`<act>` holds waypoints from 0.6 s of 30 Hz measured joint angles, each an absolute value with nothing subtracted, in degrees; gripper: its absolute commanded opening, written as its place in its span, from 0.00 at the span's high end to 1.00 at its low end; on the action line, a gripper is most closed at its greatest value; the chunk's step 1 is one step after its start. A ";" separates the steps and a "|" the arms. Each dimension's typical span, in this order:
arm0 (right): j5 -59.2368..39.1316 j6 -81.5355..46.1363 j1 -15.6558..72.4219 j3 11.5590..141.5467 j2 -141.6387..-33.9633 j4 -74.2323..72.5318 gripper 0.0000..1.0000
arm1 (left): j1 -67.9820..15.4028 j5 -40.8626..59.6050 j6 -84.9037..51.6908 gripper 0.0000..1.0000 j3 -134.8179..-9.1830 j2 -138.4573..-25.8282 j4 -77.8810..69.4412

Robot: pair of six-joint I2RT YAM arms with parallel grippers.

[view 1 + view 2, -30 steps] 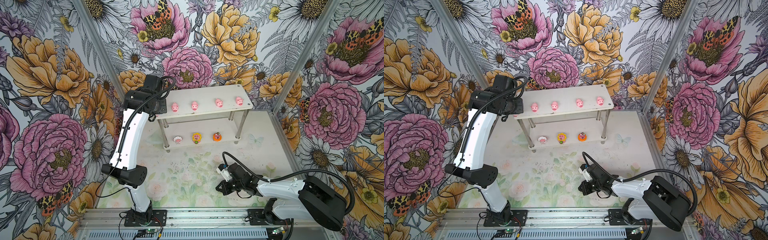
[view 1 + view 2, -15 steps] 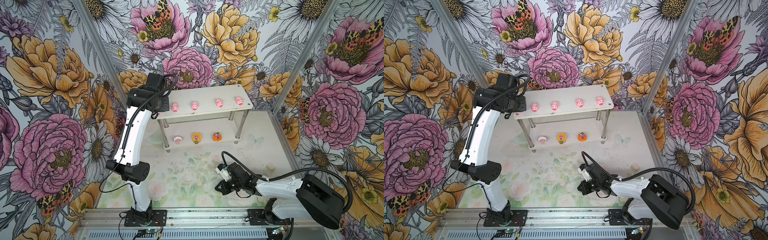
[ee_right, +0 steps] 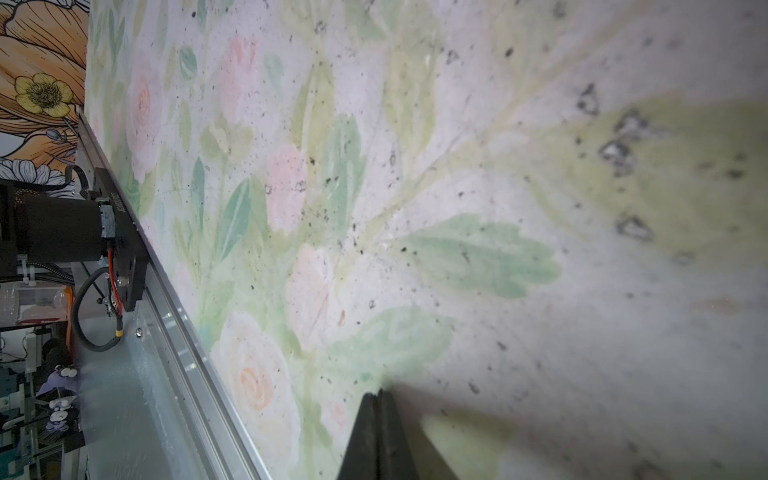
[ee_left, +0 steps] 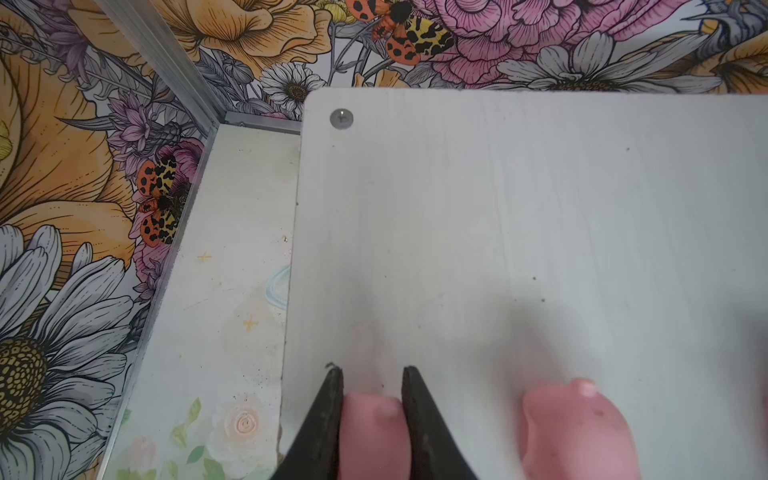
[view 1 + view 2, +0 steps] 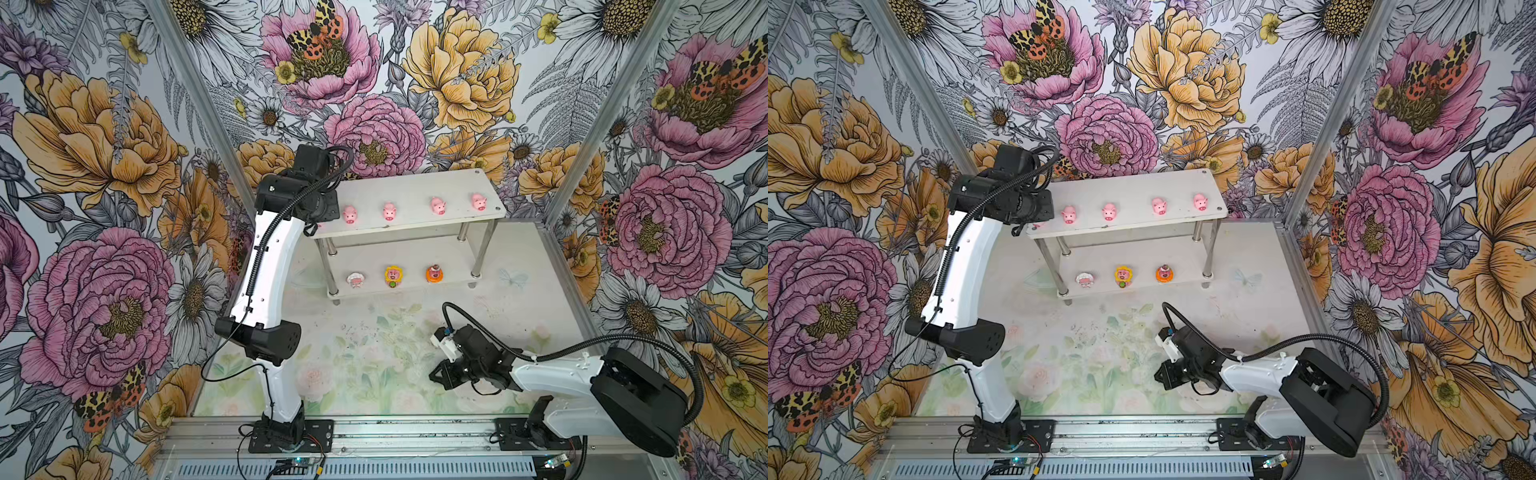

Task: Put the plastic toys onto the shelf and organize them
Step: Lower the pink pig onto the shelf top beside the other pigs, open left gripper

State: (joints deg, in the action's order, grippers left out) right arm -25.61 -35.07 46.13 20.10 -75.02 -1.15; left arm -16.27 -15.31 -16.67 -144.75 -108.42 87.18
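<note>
Fifth pig (image 4: 372, 432): over the left end of the shelf (image 4: 498, 208) top tier, near the front edge and just beside its neighbour pig (image 4: 573, 428). I cannot tell whether it rests on the board or hangs just above it. It is hidden under the wrist in both top views.

Change over the last second: the left arm (image 5: 270, 266) has edged a little right, bringing its wrist further over that end of the shelf. It has barely moved in the last half second. The placed toys have not shifted. On the top tier the neighbour is followed by three more pigs (image 5: 389, 211), (image 5: 437, 205), (image 5: 478, 201), evenly spaced. On the lower tier stand the white-hooded figure (image 5: 355, 279), sunflower figure (image 5: 393, 276) and orange figure (image 5: 434, 273).

Meaning, as a judgement: this is the last toy. No toy shows on the table (image 5: 374, 353), so once this pig is let go and the arm backs off, the row of five is complete. The gap to the neighbour looks somewhat tighter than the others, and a careless release could nudge it.

Left gripper (image 4: 372, 370): the dark fingers (image 4: 332, 415) press the pig's two sides, a firm pinch with nothing else held.

Left arm pose: base on the front rail, elbow raised, forearm sloping up and back to the shelf, wrist bent down over the tier.

Right gripper (image 3: 378, 392): fingers pressed together, empty. The arm is folded low over the table, well away from the shelf — idle and unchanged.
</note>
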 measured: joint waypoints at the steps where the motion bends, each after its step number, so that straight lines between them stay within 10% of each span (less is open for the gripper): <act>1: -25.61 -35.07 46.13 20.10 -75.02 -1.15 0.98 | -16.25 -15.27 -17.15 0.74 -144.75 -108.42 87.18; 18: -25.61 -35.07 46.13 20.10 -75.05 -1.15 0.98 | -14.70 -11.86 -23.20 0.74 -145.16 -108.42 87.18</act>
